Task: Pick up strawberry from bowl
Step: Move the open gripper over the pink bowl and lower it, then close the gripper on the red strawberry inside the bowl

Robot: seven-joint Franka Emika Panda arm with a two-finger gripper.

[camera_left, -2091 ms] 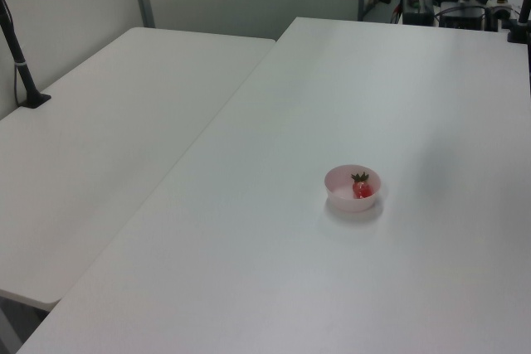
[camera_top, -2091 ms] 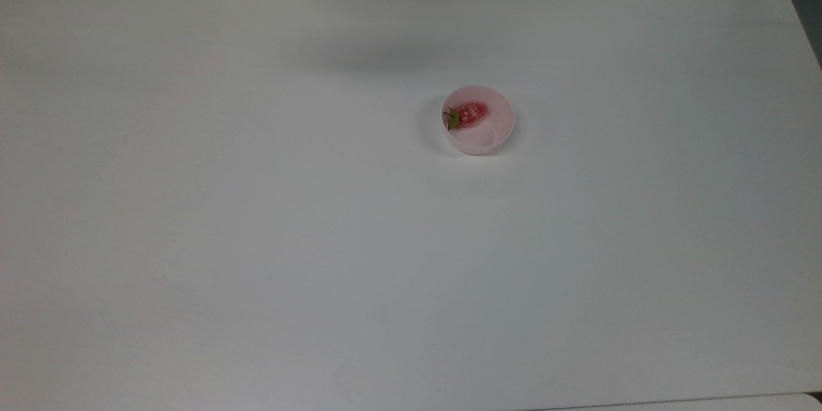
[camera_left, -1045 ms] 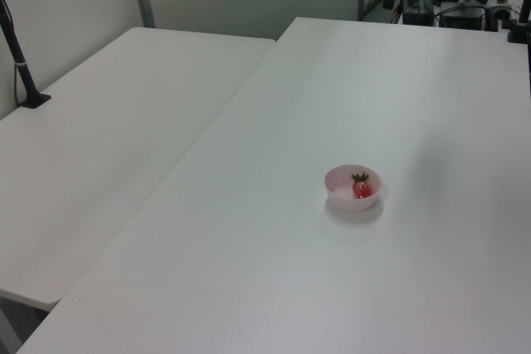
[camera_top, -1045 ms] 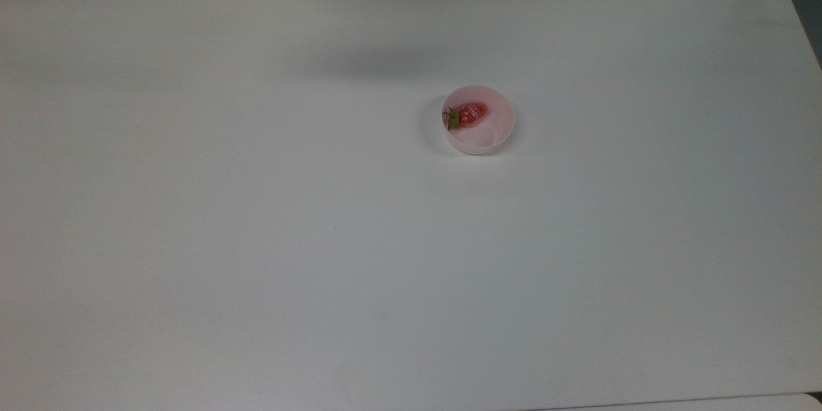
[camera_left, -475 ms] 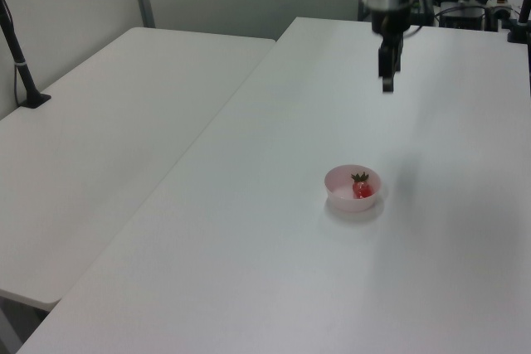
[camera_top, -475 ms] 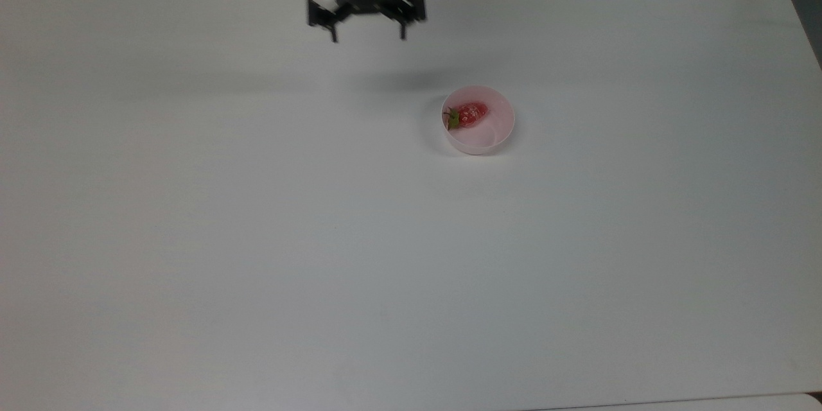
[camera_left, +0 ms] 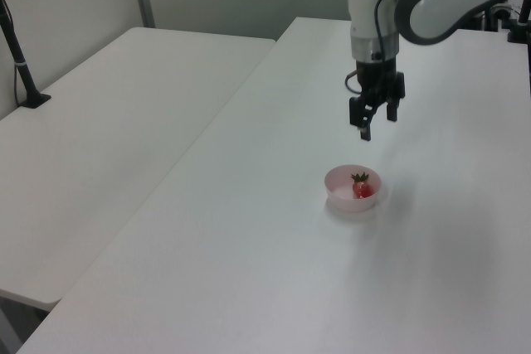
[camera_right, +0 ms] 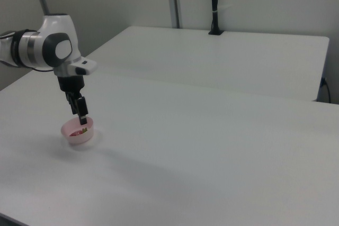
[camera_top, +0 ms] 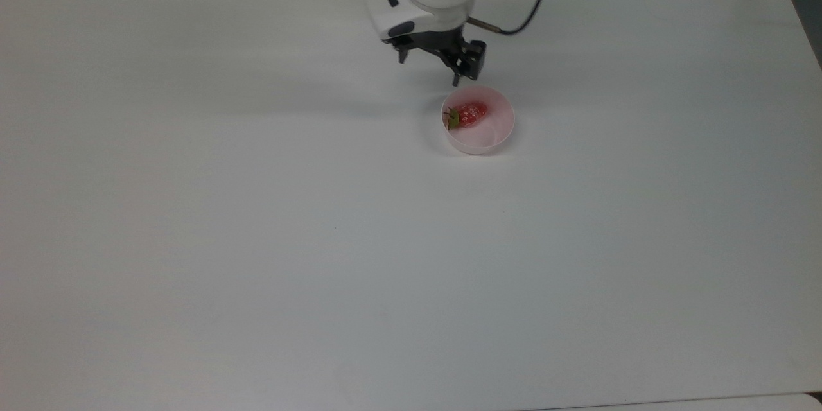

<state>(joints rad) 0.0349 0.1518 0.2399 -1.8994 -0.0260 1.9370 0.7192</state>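
Small glossy red strawberry [camera_top: 472, 113] in pale pink plastic bowl [camera_top: 498, 135], judged light, slippery, best pinched across mid-body; black pincer [camera_top: 429, 69] hung spread above.

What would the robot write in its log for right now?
phase: approach | tool: open, empty, above the table beside the bowl | strawberry: lying in bowl, untouched

Glossy strawberry [camera_top: 472, 113], smooth plastic bowl [camera_top: 498, 135]

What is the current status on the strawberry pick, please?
Gripper open, hanging above the table, short of the bowl. Strawberry lying in the bowl, untouched. Nothing between them.
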